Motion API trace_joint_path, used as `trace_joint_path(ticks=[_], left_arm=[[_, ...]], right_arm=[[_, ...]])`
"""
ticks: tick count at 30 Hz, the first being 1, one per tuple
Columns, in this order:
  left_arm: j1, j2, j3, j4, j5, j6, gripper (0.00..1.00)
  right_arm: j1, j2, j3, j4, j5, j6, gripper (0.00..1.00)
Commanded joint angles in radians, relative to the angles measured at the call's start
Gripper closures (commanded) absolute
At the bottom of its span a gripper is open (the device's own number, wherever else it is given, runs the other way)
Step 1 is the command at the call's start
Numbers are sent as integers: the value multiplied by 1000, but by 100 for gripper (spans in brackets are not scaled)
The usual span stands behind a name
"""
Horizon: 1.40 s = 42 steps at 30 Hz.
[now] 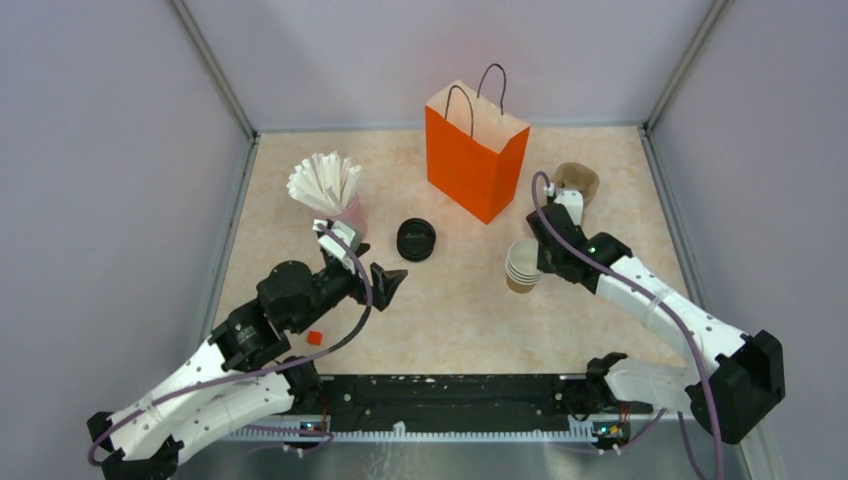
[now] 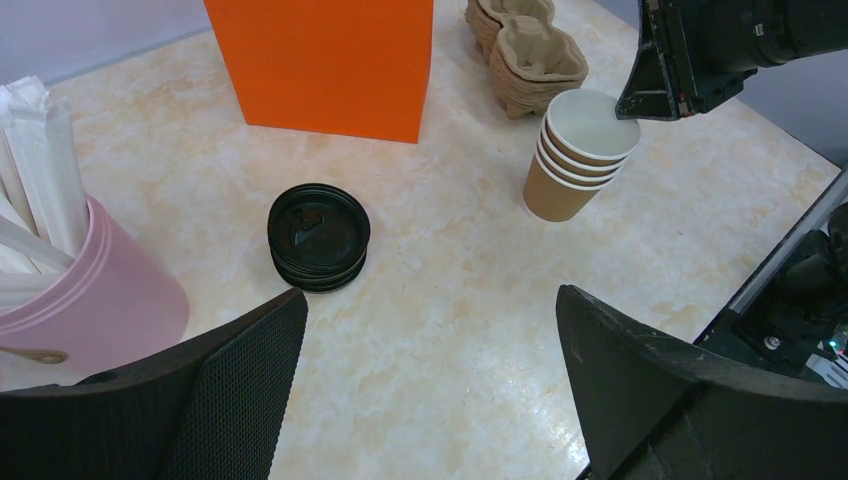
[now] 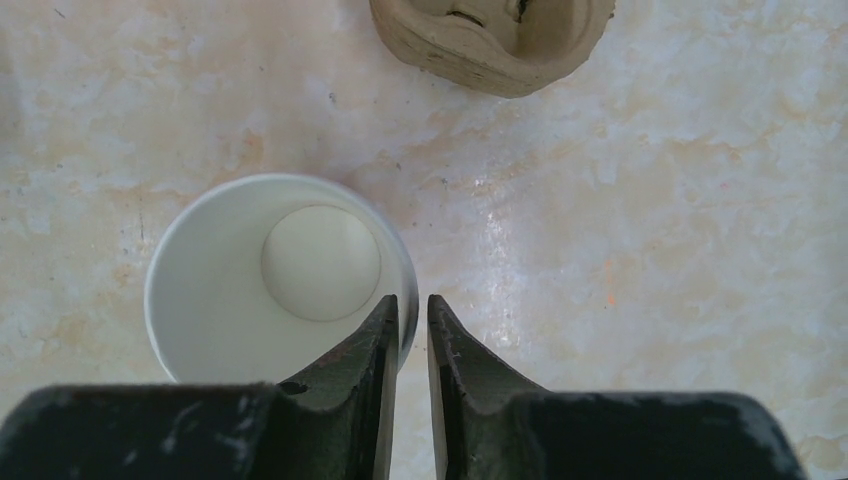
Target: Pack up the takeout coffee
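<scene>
Tabletop (image 1: 460, 310) open around cup stack (image 1: 521, 268), right hand (image 3: 411, 300) straddling rim

Left claw (image 2: 430, 300), fingers spread wide, above counter (image 2: 450, 340). Just ahead, left: stack of black lids (image 2: 318, 237). Ahead, right: stack of brown cups (image 2: 575, 150), right claw (image 2: 640, 100) at top rim. Far ahead: orange bag (image 2: 325, 60), pulp cup trays (image 2: 530, 55). Close left: pink holder (image 2: 100, 300) of wrapped straws (image 2: 40, 160).

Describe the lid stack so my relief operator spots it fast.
Find the tall orange bag at the back. In front of it, slightly left, sits a low stack of black lids, between the pink straw holder and the brown cup stack. It alone is flat, round and black.
</scene>
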Motion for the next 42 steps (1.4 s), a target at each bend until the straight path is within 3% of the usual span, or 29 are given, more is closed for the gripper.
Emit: trace_joint_path(ticks=[1,5,14,19,30,34,42], left_arm=[[0,6,-4,28,2,9,1],[0,9,-3,27,4,8,1],[0,9,-5,28,1,9,1],[0,9,-7,26,5,6,1],[0,2,-10,27,2,4,1],[0,7,-9,28,5,6,1],[0,1,-8,22,-2,7,1]], right_arm=[[-10,-14,15,21,-6,-14,81],[-10,-10,7,40,-7,-12,80],[-16,-1,35,22,24,-10,96],[-19,-1,29,26,11,-9,83],[-21,-31,-1,43,23,14,90],[-24,-20,1,41,12,13,81],[-26,-22,-11,55,16,27,85]])
